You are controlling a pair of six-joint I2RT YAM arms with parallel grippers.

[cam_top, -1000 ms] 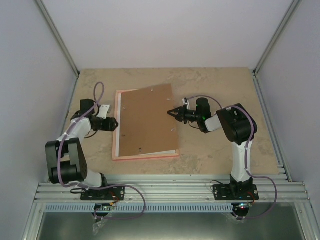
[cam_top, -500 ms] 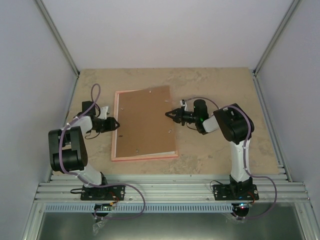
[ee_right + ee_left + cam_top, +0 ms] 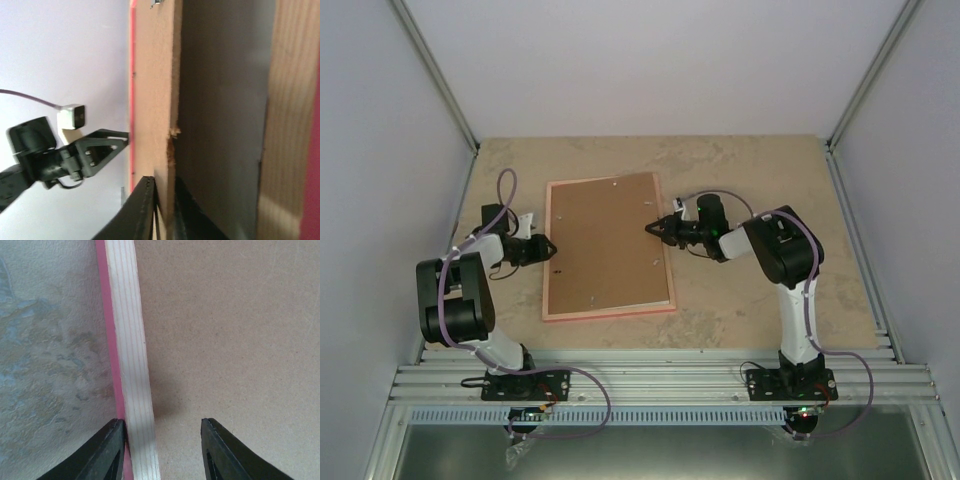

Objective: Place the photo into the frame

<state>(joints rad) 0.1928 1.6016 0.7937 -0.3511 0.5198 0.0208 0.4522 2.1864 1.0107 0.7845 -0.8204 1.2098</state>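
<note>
Frame (image 3: 610, 311) lies face down holding the backing board (image 3: 605, 240), right tool (image 3: 651, 228) clamping its edge, left tool (image 3: 552, 249) spread apart.

Your left gripper (image 3: 550, 247) points inward with its fingers (image 3: 111, 452) spread apart. Your right gripper (image 3: 652, 227) faces it, elbow bent, wrist rolled sideways, fingers (image 3: 142, 212) pinched on the backing board (image 3: 605, 240) edge.

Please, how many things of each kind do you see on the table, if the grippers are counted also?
pink frame: 1
brown backing board: 1
grippers: 2, the left gripper and the right gripper
Total: 4
</note>
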